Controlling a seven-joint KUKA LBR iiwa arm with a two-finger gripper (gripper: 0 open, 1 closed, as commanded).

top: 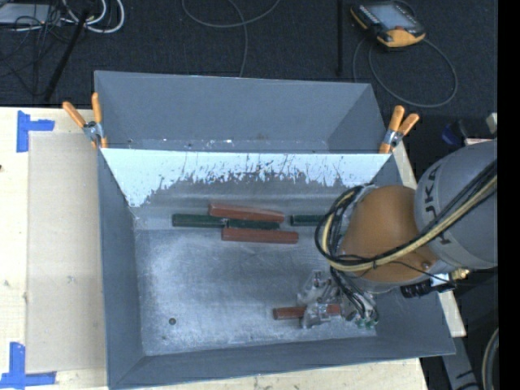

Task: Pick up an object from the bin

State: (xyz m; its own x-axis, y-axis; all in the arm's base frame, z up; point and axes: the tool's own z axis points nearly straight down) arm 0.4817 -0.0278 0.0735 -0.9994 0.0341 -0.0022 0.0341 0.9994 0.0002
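My gripper (315,315) is low in the bin's front right part, its metal fingers down on a short reddish-brown bar (288,314) lying flat on the floor. The bar's left end sticks out to the left of the fingers; its right end is hidden under them. Whether the fingers are closed around the bar is unclear from this angle.
Further back, near the bin's rear slope, lie two longer reddish-brown bars (246,214) (260,236) alongside a dark green bar (199,220). Another dark green bar (307,218) pokes out beside the arm's orange cover. Cables loop around the wrist.
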